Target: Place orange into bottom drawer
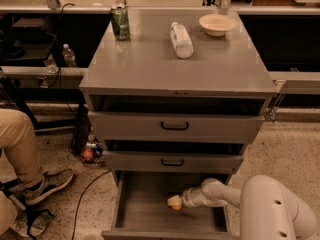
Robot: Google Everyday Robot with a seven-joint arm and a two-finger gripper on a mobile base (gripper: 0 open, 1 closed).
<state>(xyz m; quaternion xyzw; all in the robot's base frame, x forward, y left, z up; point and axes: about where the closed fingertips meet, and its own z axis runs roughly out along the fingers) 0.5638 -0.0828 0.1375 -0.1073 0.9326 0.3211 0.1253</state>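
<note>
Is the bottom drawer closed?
No, the bottom drawer is pulled out, and the gripper reaches inside it with the orange at its tip.

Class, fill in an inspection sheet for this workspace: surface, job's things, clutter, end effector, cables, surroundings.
Surface: grey cabinet top, carrying three items.
Job's things: orange inside the open bottom drawer.
Clutter: can, bottle lying down, bowl, all on the top.
End effector: end effector inside the drawer, at the orange.
Cables: black cable on the floor, left of the drawer.
Surroundings: person's leg at left.
</note>
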